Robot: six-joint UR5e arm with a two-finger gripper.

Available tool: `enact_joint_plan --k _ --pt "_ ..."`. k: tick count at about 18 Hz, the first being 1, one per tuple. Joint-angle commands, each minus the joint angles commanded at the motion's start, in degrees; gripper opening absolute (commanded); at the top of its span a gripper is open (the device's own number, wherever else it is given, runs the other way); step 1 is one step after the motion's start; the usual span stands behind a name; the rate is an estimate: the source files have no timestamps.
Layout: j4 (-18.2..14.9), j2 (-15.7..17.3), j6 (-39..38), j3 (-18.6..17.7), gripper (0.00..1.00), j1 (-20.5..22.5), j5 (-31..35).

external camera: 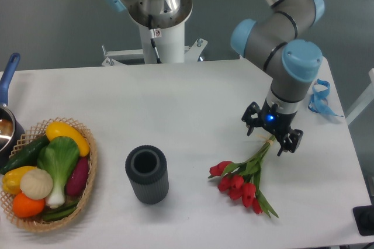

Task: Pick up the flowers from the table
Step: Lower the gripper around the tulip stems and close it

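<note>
The flowers [241,182] are a bunch of red tulips with green stems and leaves, tied with a tan band near the stem ends. They lie on the white table [187,103] at the right front, heads pointing toward the front left. My gripper [270,138] hangs over the stem ends, its two black fingers spread above the stems near the tan band. The jaws look open well above the stems; the fingers do not touch them.
A dark grey ribbed cylinder vase [147,174] stands left of the flowers. A wicker basket of vegetables [47,177] sits at the front left, with a blue-handled pot [7,117] behind it. Blue ribbon [320,98] lies at the right edge. The robot base [159,21] stands behind the table.
</note>
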Motion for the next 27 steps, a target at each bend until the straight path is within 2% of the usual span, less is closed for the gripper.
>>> enact_joint_plan --k 7,11,18,20,23,25,27 --pt "0.1 -3.3 -0.3 0.9 1.0 -0.6 0.1" --pt "5.1 -5.1 -2.1 0.6 1.0 -1.8 0.1" --pt "5.3 -5.5 -2.4 0.5 0.99 -2.1 0.4" --pt "5.3 -5.5 -2.3 0.4 0.79 -2.1 0.4" --pt "5.3 -5.5 -2.3 0.4 0.65 -2.1 0.5" --pt "5.3 -5.5 -2.3 0.4 0.61 -2.1 0.5" --pt "5.3 -5.3 -2.2 0.3 0.53 -2.1 0.6"
